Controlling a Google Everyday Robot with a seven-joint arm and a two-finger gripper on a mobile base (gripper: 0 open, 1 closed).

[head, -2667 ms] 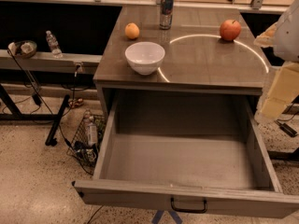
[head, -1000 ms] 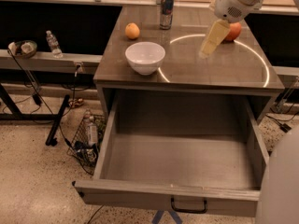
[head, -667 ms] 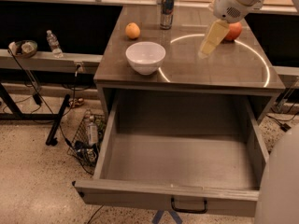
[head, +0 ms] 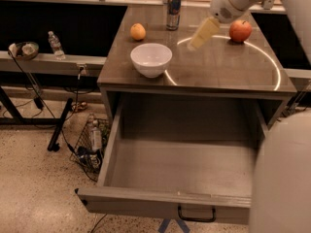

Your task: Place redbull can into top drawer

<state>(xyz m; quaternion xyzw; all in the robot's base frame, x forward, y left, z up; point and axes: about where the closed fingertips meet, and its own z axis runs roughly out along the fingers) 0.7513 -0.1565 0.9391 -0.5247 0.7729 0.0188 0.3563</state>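
Cream gripper (head: pixel 204 33) shifted left above brown tabletop (head: pixel 228 67) toward slim silver-blue redbull can (head: pixel 173 4); aperture unreadable. Reach step; next: straddle can, then take it to open grey top drawer (head: pixel 184 169).

warm light from above falls on the worktop (head: pixel 218 67) and draws a bright curved arc of glare across its right half. the end effector (head: pixel 204 33), at upper centre-right over the worktop, is lit pale yellow. the top drawer (head: pixel 184 169) lies in even shade inside, and the upper left of the frame is dark.
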